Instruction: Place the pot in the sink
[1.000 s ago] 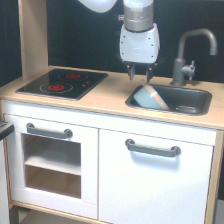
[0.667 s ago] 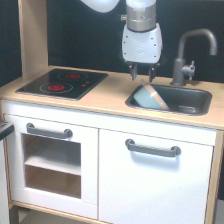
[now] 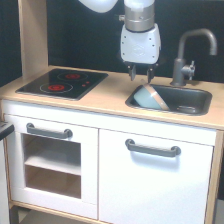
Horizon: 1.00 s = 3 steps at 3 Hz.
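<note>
**Teal pot lying tilted inside the sink, end effector above it**

Light blue-teal pot (image 3: 146,97) lies within the dark grey sink (image 3: 187,99), at the basin's 9 o'clock end. It is tilted, not flat: its tan rim band faces toward 3 o'clock and it leans against the basin's wall on the exterior view's left.

End effector (image 3: 140,76) hangs directly above the pot, at its 12 o'clock, mounted on a white housing. Its two dark fingers (image 3: 132,74) point downward and stand slightly spread with a visible gap between them. Nothing is pinched between them, and the tips are apart from the pot.

Dark faucet (image 3: 192,55) rises at the sink's 12 o'clock edge, just beside the end effector on the exterior view's right. Black stovetop (image 3: 62,83) with red rings sits on the wooden desk (image 3: 105,97), well apart from the sink at its 9 o'clock. White cabinet door (image 3: 152,185) with a grey handle (image 3: 152,148) stands below the sink.
</note>
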Tool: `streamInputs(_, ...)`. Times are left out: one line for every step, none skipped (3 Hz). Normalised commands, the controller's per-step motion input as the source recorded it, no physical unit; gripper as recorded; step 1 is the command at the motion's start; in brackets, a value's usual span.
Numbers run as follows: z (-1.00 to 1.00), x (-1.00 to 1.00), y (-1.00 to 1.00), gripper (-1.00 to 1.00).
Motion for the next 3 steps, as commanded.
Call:
streamInputs(1.0,-0.17,-0.42,1.0)
streamInputs(1.0,0.0,-0.51,1.0)
streamInputs(1.0,0.14,-0.23,0.87)
